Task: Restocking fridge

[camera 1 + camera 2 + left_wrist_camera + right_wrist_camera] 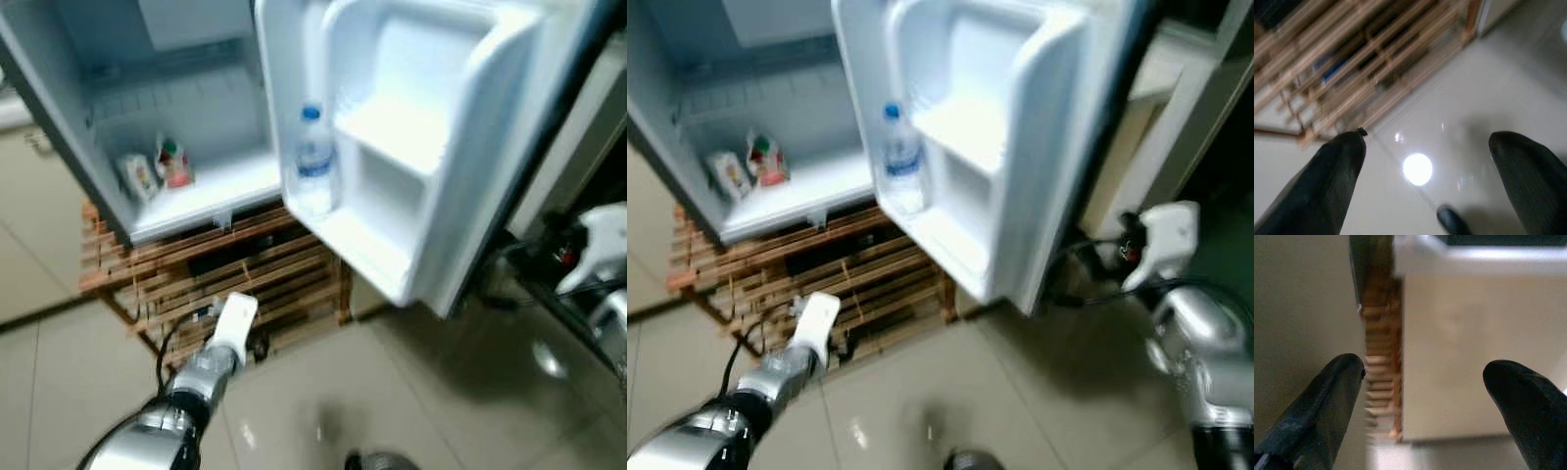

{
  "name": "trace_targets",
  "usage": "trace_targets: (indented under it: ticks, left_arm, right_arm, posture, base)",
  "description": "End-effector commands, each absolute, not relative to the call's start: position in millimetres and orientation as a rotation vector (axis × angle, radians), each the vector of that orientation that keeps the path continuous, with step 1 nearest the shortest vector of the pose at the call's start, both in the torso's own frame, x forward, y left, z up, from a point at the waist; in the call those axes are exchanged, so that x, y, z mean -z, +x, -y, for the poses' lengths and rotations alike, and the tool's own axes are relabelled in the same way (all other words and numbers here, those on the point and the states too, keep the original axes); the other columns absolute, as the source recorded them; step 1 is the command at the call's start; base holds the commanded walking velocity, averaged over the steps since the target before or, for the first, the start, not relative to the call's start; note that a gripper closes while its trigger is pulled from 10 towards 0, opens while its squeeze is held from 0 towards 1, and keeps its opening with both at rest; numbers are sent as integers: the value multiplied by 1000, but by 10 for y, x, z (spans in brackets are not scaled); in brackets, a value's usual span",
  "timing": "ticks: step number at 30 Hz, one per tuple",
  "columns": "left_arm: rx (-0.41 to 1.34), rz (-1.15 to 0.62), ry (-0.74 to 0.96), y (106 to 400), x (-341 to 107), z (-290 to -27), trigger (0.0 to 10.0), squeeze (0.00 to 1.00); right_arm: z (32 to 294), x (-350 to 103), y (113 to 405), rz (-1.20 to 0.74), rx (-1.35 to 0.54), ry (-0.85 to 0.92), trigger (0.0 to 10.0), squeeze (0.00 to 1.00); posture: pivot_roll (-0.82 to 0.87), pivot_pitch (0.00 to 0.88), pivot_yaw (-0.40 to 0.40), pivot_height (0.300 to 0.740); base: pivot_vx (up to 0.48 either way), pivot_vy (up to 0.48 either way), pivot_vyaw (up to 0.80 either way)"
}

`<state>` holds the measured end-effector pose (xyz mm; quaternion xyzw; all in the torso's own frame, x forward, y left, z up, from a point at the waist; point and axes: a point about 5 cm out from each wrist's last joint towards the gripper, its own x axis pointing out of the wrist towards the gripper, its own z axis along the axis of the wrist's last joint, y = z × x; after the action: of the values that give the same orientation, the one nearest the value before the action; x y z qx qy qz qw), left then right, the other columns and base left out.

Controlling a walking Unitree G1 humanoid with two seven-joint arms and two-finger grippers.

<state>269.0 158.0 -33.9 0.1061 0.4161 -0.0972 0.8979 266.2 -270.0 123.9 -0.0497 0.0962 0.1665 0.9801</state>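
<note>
Water bottle (pixel 313 162) upright in open fridge door (pixel 411 147) shelf; likely light, slick plastic, grip mid-body; left tool (pixel 1425 171) wide, empty, over floor; right tool (pixel 1422 396) wide, empty.

Soft blur, lamp glare on floor (pixel 1417 169).

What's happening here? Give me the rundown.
The robot stands before a small fridge set on a wooden slatted rack, its door swung wide open. A water bottle stands in the door's lower shelf, and two small cartons sit on the fridge floor. Both grippers are open and hold nothing: the left gripper hangs over the tiled floor near the rack, the right gripper off to the door's side.
</note>
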Motion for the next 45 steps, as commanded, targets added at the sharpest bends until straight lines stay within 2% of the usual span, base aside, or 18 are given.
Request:
trace_targets:
  ticks: [1,9,12,15,17,21,22,24,25,26,31,32,34,35,37,40,42,45]
  left_arm:
    - [172,-964,214,2521,463,-1713,10000,0]
    - [-12,-1236,144,1827,800,-2192,10000,0]
    - [-32,-1294,158,1630,868,-2278,10000,0]
    - [-25,-1294,160,1605,882,-2267,10000,0]
    - [-14,-1256,165,1676,864,-2226,10000,0]
    - [44,-1054,173,2053,710,-2081,10000,0]
    - [44,-1054,173,2053,710,-2081,10000,0]
    - [107,-945,127,2296,579,-1953,10000,0]
    - [107,-945,127,2296,579,-1953,10000,0]
    - [176,-884,138,2415,504,-1864,10000,0]
    - [310,-759,138,2552,397,-1650,10000,0]
    - [310,-759,138,2552,397,-1650,10000,0]
    - [265,-609,98,2736,231,-1582,10000,0]
    - [265,-609,98,2736,231,-1582,10000,0]
    - [227,-418,17,3014,-77,-1495,10000,0]
    - [205,-53,-43,3372,-792,-1309,10000,0]
    - [171,80,-46,3435,-1123,-1265,10000,0]
    - [67,184,-42,3462,-1402,-1311,10000,0]
  right_arm:
    - [2778,-1213,2687,-223,-292,-119,10000,0]
    - [2677,-1263,2733,-217,-283,-102,10000,0]
    - [2602,-1287,2757,-198,-300,-86,10000,0]
    - [2575,-1279,2778,-197,-294,-78,10000,0]
    - [2554,-1263,2803,-197,-267,-81,10000,0]
    - [2474,-1198,2863,-200,-210,-75,10000,0]
    - [2474,-1198,2863,-200,-210,-75,10000,0]
    - [2323,-1109,2869,-213,-226,-67,10000,0]
    - [2323,-1109,2869,-213,-226,-67,10000,0]
    - [2222,-1068,2881,-211,-235,-66,10000,0]
    - [2082,-1063,2976,-181,-203,-51,10000,0]
    - [2082,-1063,2976,-181,-203,-51,10000,0]
    - [2113,-1146,3035,-127,-112,-53,10000,0]
    - [2113,-1146,3035,-127,-112,-53,10000,0]
    - [2141,-1271,3061,-47,-19,-52,10000,0]
    - [2077,-1412,3055,55,32,-65,10000,0]
    - [2006,-1438,3051,87,31,-56,10000,0]
    - [1932,-1373,3094,80,44,-20,10000,0]
  posture:
    - [-219,0,66,740]
    - [-212,0,74,740]
    - [-206,0,70,740]
    - [-202,0,65,740]
    - [-196,0,60,740]
    - [-185,0,57,740]
    - [-185,0,57,740]
    - [-174,0,57,740]
    - [-174,0,57,740]
    - [-166,0,65,740]
    - [-163,0,64,740]
    - [-163,0,64,740]
    - [-171,0,52,740]
    - [-171,0,52,740]
    - [-171,0,42,740]
    - [-158,0,28,740]
    - [-151,0,19,740]
    - [-128,0,3,740]
  base:
    - [0,0,0]
    - [0,0,0]
    - [0,0,0]
    - [0,0,0]
    - [0,0,0]
    - [0,0,0]
    - [0,0,0]
    - [0,0,0]
    - [0,0,0]
    - [0,0,0]
    - [0,0,0]
    - [0,0,0]
    - [0,0,0]
    - [0,0,0]
    - [0,0,0]
    - [0,0,0]
    - [0,0,0]
    - [0,0,0]
